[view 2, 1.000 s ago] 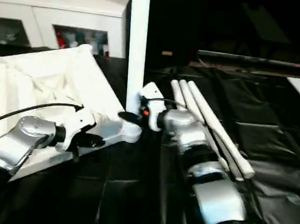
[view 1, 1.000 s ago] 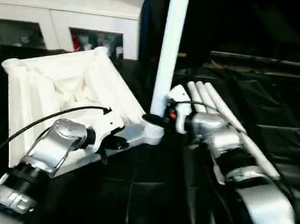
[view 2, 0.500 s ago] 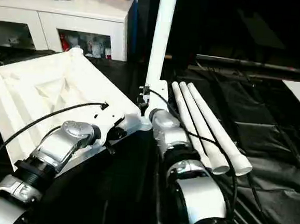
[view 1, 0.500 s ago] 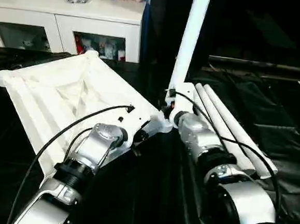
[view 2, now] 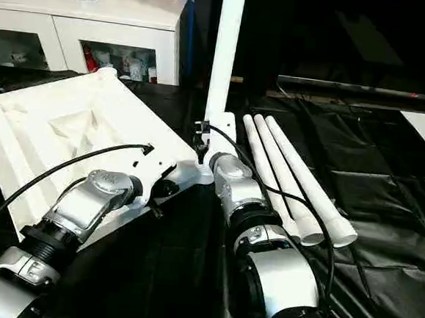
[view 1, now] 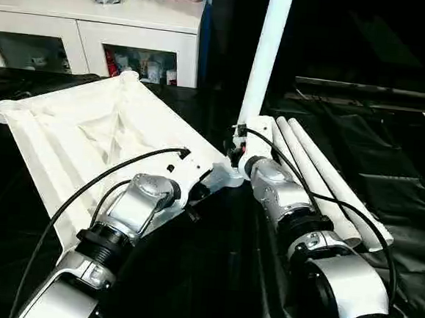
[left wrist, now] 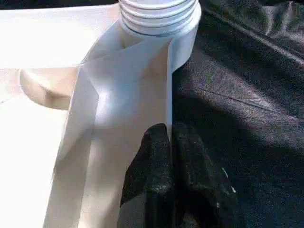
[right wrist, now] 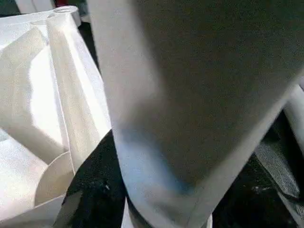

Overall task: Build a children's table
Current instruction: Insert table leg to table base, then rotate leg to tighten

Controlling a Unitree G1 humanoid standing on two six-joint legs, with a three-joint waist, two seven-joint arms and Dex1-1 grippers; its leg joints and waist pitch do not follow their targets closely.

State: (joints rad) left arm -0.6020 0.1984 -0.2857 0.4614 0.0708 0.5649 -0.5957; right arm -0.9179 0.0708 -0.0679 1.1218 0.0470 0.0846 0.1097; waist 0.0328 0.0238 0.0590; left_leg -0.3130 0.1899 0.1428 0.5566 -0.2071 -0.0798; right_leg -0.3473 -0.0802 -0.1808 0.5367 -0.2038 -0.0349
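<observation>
Nearest you, your left gripper (left wrist: 171,156) is pinching the thin edge wall of the tabletop (view 1: 89,138) beside the near corner socket (left wrist: 164,28), its two black fingers closed on that wall and steadying the piece. The tabletop is lying upside down on the black sheet (view 1: 210,277), ribbed underside up, to the left of your work.

Just beyond, your right gripper (view 1: 237,148) is holding the upright leg (view 1: 265,56) low on its shaft; I cannot tell how wide the jaws are standing, since the leg is hiding them in the right wrist view. The leg's threaded end is sitting in the socket, with thread rings showing above the rim, so I judge it only partly screwed home.

To the right, three spare legs (view 2: 299,184) are lying side by side on the sheet, untouched. One of four is under way; three are left.

Farthest back, a white cabinet (view 1: 98,25) is standing.
</observation>
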